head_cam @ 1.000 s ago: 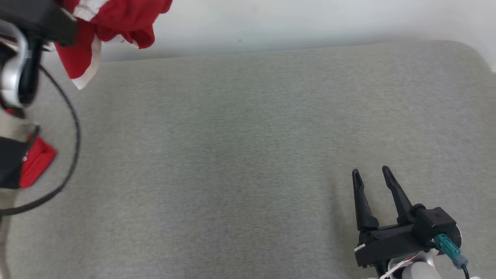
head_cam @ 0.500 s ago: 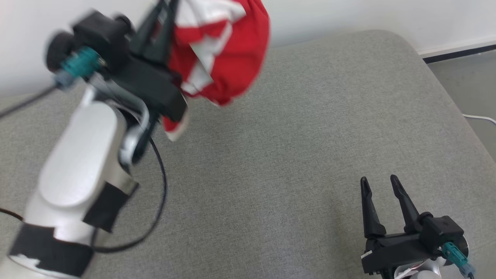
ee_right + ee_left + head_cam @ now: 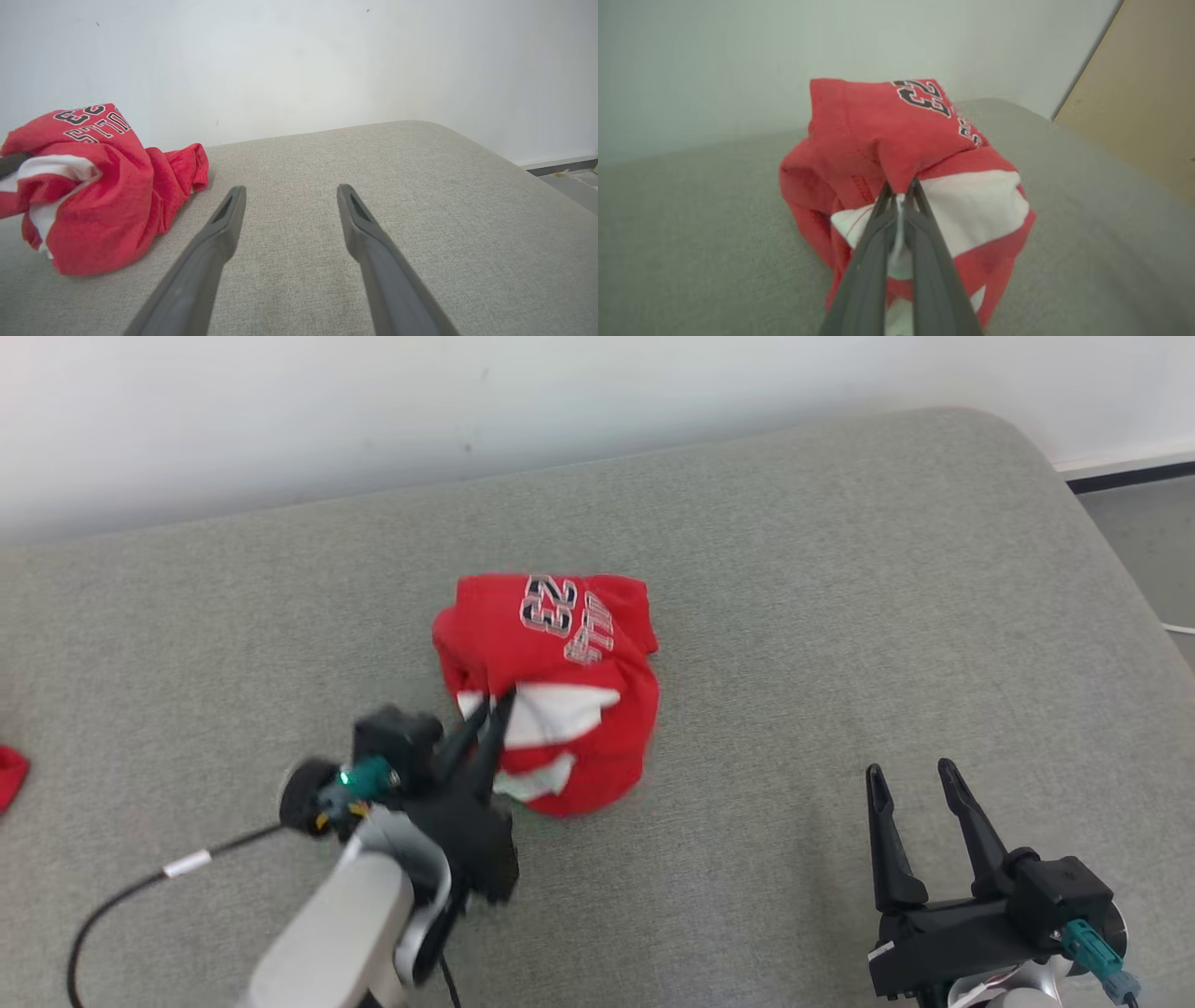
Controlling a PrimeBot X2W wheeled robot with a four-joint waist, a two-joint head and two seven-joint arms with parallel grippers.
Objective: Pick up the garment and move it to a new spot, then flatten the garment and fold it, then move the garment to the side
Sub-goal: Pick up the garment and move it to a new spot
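The garment [image 3: 560, 653] is a red jersey with white panels and the number 23, lying bunched in a heap near the middle of the grey cushion [image 3: 794, 579]. My left gripper [image 3: 495, 705] is shut on a fold at the heap's near left side; the left wrist view shows its fingers [image 3: 878, 242] pinching red and white cloth of the garment [image 3: 878, 135]. My right gripper [image 3: 910, 775] rests open low at the right, well clear of the heap. In the right wrist view the right gripper [image 3: 289, 191] points at bare cushion, with the garment [image 3: 103, 186] off to its left.
A white wall [image 3: 373, 401] backs the cushion. The cushion's rounded right edge drops to a grey floor [image 3: 1148, 541] with a dark baseboard. Part of another red garment [image 3: 9, 775] lies at the far left edge. A black cable [image 3: 131, 887] trails from my left arm.
The head camera has swung, shifting the whole picture. My left gripper has carried the garment from high at the upper left down onto the middle of the cushion. The right gripper stays open.
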